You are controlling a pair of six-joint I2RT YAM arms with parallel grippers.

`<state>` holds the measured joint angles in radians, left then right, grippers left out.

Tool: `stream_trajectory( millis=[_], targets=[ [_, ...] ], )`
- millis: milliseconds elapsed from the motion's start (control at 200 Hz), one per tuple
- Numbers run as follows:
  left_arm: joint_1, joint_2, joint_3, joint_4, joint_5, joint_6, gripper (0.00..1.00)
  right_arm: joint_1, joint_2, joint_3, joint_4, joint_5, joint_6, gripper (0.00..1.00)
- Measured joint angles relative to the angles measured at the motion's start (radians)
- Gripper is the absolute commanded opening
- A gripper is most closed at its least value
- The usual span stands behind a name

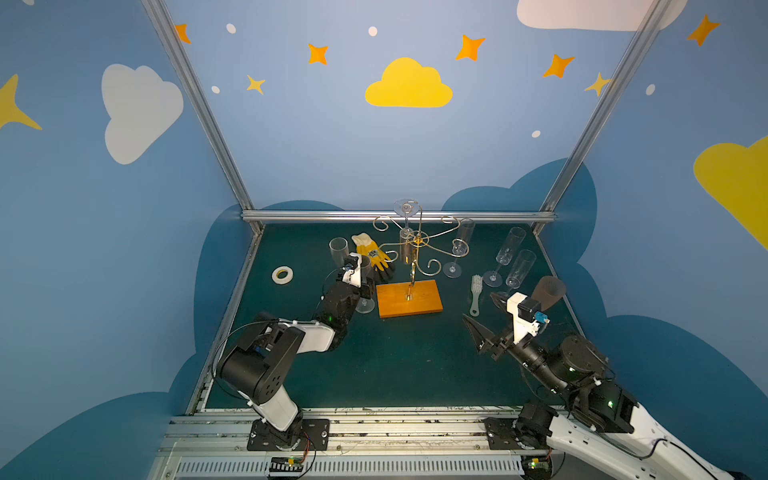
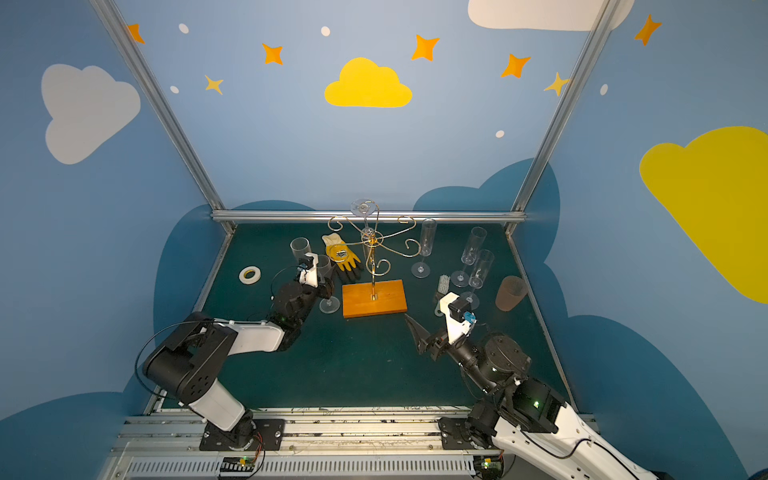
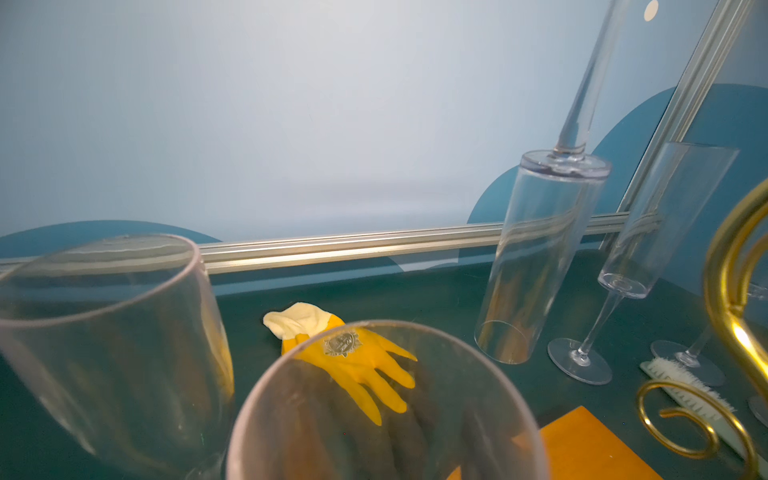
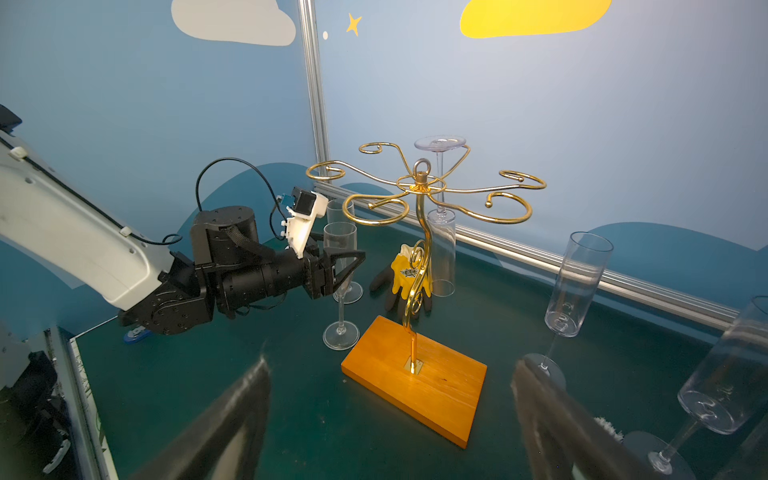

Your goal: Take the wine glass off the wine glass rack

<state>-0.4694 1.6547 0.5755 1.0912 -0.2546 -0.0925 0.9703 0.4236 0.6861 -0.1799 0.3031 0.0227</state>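
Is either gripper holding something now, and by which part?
The right gripper is open and empty. The left gripper is at the lower bowl of a flute glass standing on the table; whether it grips cannot be told.

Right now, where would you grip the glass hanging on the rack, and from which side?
Its bowl: the hanging glass hangs foot-up, stem threaded through the wine glass rack arms. Probably come level from the left, over the flat glove; a standing flute crowds the right.
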Motion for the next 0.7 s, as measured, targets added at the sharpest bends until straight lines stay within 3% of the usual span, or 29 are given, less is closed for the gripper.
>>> stream_trajectory(
  millis=[410, 701],
  targets=[
    [-0.007, -0.023, -0.019, -0.051, -0.007, 0.018, 0.75, 0.0, -0.008, 0.0, -0.005, 0.004, 0.0, 0.9],
    [-0.009, -0.178, -0.03, -0.165, -0.01, 0.02, 0.79, 0.0, -0.009, 0.0, -0.006, 0.012, 0.0, 0.9]
  ],
)
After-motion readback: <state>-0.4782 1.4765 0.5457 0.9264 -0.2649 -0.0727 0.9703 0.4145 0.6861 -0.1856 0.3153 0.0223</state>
